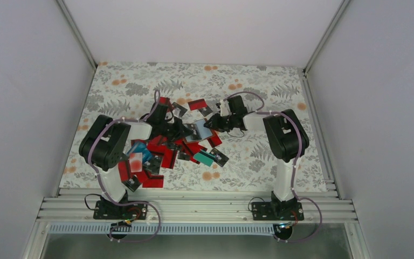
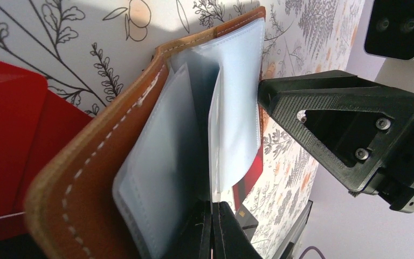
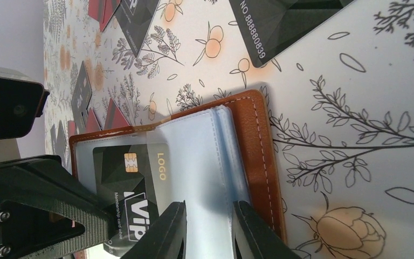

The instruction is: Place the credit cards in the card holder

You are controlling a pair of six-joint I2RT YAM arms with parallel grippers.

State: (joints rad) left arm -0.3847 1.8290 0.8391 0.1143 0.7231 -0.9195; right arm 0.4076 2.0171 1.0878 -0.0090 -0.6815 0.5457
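**Colours and patterns, as I see them over my fingers**

Card holder [image 3: 260,135]: tan-brown leather look, with one row of white stitching along the edge. Its pockets [image 3: 194,156]: pale blue-grey, see-through. Black card [image 3: 124,172] behind one pocket: gold chip, gold "LOGO", white "VIP" lettering. Loose credit cards [image 1: 161,154]: mostly red and black, a few teal or light blue. Tablecloth [image 3: 356,70]: white, printed with black line-drawn branches, grey ferns, orange fruit and blossoms. My left gripper [image 2: 211,229] and right gripper [image 3: 207,229]: matte black.

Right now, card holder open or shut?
Open: the card holder is spread, clear pockets fanned out, a black VIP card visible inside one.
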